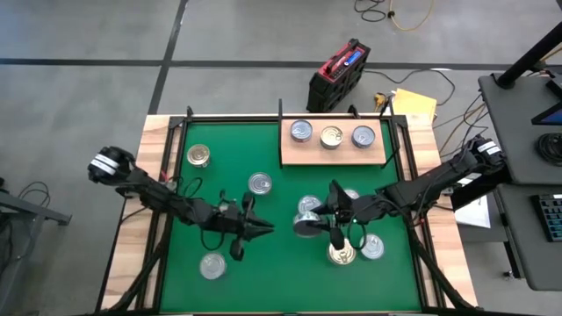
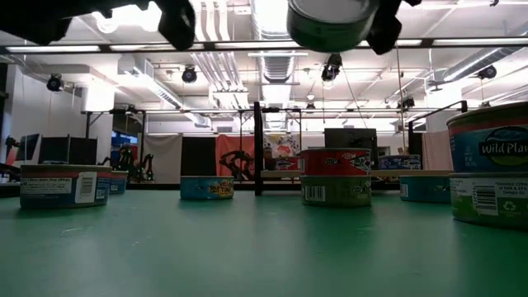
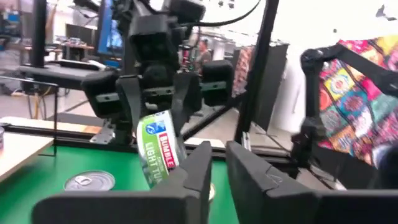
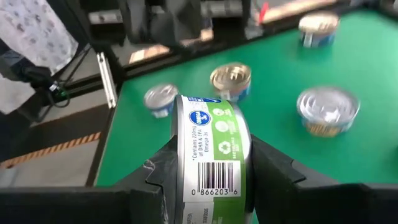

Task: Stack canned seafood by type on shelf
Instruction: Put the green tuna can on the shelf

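My right gripper is shut on a green-labelled tuna can, held on its edge above the middle of the green mat. The same can shows in the left wrist view, and at the top of the low view as a raised can. My left gripper hovers just left of it, its fingers nearly together and empty. The wooden shelf lies at the mat's back right and carries three cans in a row. Several more cans lie loose on the mat, one being a silver-lidded can.
Loose cans sit at the back left, the front left and in a cluster under the right arm. Black frame posts stand along the mat's back edge. A red toolbox lies on the floor behind.
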{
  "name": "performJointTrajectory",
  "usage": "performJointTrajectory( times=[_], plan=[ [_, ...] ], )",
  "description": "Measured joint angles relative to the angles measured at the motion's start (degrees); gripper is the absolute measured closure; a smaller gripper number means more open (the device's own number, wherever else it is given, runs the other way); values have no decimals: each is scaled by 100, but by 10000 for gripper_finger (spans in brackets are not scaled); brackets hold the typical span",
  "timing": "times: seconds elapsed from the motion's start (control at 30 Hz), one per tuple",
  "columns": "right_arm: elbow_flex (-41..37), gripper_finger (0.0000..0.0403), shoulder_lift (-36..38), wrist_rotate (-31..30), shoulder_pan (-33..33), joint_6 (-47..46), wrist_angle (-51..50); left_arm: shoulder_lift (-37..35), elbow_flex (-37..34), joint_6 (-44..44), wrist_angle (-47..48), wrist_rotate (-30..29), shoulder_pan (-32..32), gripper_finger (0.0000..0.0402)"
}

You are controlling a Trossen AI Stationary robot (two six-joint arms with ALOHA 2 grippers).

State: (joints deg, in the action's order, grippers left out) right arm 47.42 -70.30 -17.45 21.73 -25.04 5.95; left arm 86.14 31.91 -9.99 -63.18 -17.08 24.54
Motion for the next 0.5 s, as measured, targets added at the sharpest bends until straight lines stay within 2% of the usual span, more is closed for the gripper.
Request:
performJointTrajectory(
  times=[0.13,0.27,0.5],
  plan=[
    [0,267,0,-126,80,728,357,254,231,-314,144,248,-179,305],
    [2,267,0,-320,215,1256,611,477,300,-595,171,257,-318,246],
    [2,268,0,-701,239,1312,650,858,653,-739,168,102,-426,154]
  ],
)
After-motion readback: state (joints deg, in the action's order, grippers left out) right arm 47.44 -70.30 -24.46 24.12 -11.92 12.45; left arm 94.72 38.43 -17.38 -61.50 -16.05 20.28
